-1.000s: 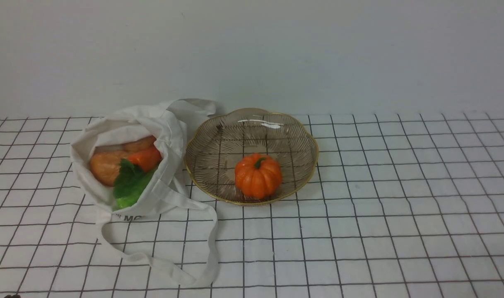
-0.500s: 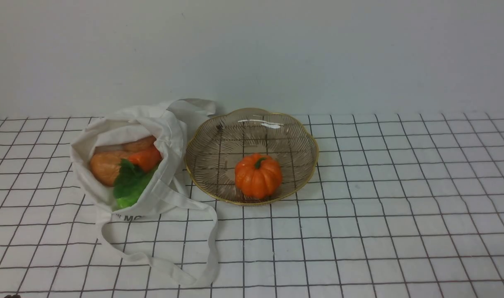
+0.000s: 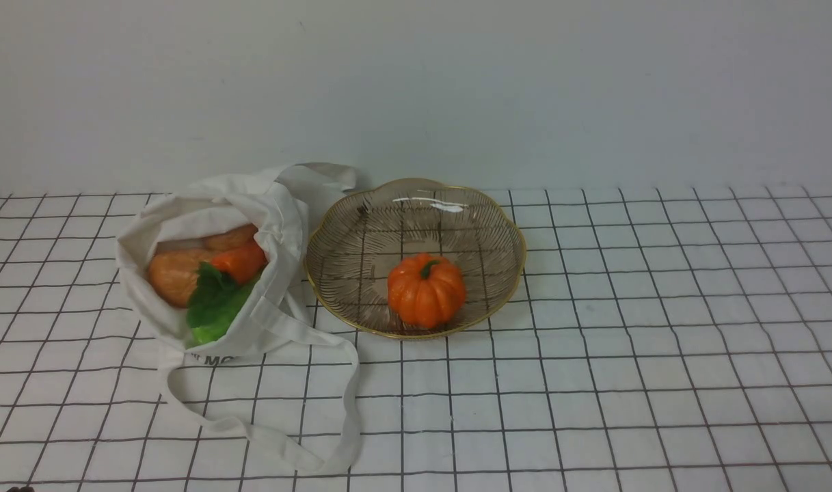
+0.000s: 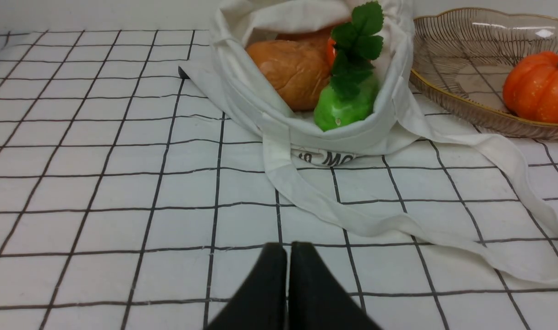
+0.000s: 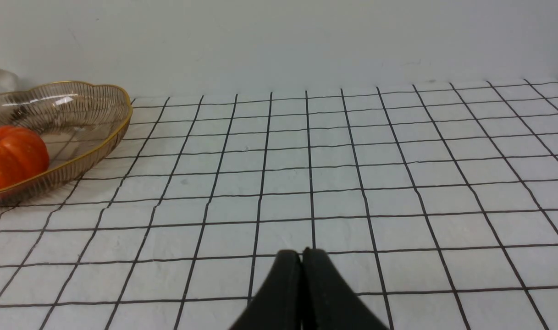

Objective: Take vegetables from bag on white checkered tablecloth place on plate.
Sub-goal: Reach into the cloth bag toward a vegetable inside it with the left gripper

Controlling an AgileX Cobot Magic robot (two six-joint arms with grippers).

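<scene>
White cloth with a thin black grid (image 3: pixel 627 410) spreads toward a plain pale wall (image 3: pixel 416 89). From my station I see the off-white fabric tote with flat straps (image 3: pixel 286 239) lying on it, mouth gaping toward me, probably so I can reach in. Inside sit two tan-orange potato-like lumps (image 3: pixel 176 277), an orange carrot with dark green leaves (image 3: pixel 241 263) and a light green gourd (image 3: pixel 214 331). Just beside the tote, the brownish glass dish with a gold rim (image 3: pixel 508 301) holds one orange pumpkin with a green stem (image 3: pixel 426 292), leaving room for more, I judge. My left gripper (image 4: pixel 288 250) and right gripper (image 5: pixel 304 254) are both clenched on nothing; the wrist views show me this, while the front view doesn't show their fingertips.
</scene>
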